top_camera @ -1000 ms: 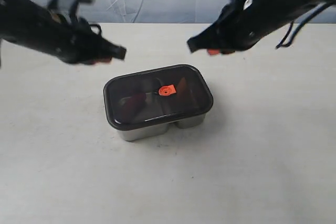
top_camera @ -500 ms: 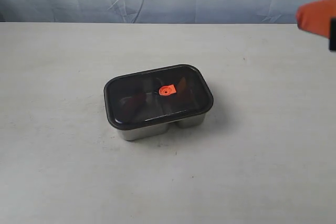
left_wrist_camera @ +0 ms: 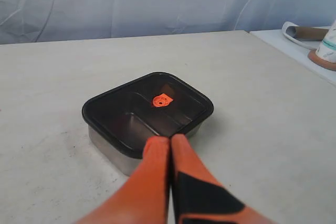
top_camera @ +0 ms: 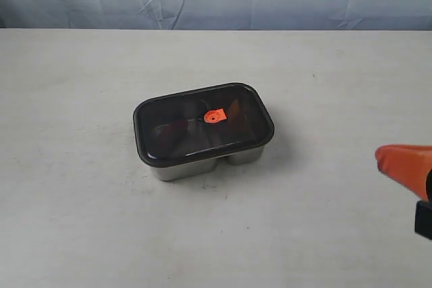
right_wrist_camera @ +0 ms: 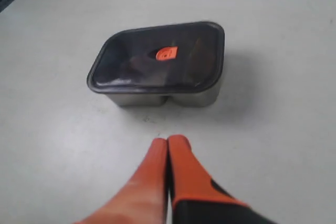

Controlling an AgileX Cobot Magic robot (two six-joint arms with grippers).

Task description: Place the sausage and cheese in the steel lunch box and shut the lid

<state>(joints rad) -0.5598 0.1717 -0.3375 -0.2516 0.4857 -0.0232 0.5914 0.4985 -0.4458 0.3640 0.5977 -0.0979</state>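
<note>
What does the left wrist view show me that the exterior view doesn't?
Only left wrist: the shut left end effector, and pale clutter on a side surface. Only exterior: the right end effector at the frame's right edge. Both: the shiny steel lunch box with its dark translucent lid on, orange valve tab centred.

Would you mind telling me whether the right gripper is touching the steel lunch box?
Apart. The right wrist view shows bare table between the right gripper and the steel lunch box.
</note>
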